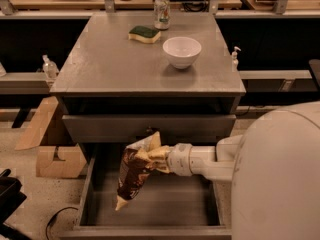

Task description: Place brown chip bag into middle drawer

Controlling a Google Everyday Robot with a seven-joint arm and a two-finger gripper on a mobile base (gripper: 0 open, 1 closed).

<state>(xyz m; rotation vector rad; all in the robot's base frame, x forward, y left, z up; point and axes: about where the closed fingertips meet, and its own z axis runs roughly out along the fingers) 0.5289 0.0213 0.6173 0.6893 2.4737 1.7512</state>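
Grey metal makes up the cabinet (115,69), and its middle drawer (170,209) is pulled out towards the camera, showing a flat floor between low side walls. Over the left half of that tray hangs the brown chip bag (133,176), dark brown and tan, slanting down to the left. Its lower corner points at the drawer floor near the left wall; whether it touches the floor cannot be told. The gripper (159,159) reaches in from the right on a white arm (200,160), above the drawer and just below the closed upper drawer front (100,129). Its fingers are pinched on the bag's crumpled upper end, carrying the bag. The robot's white rounded body (280,179) fills the lower right corner.

On the cabinet top stand a white bowl (182,51), a green-and-yellow sponge (144,33) to its left and farther back, and a drink can (161,12) at the far edge. A cardboard box (47,144) lies on the floor left of the cabinet
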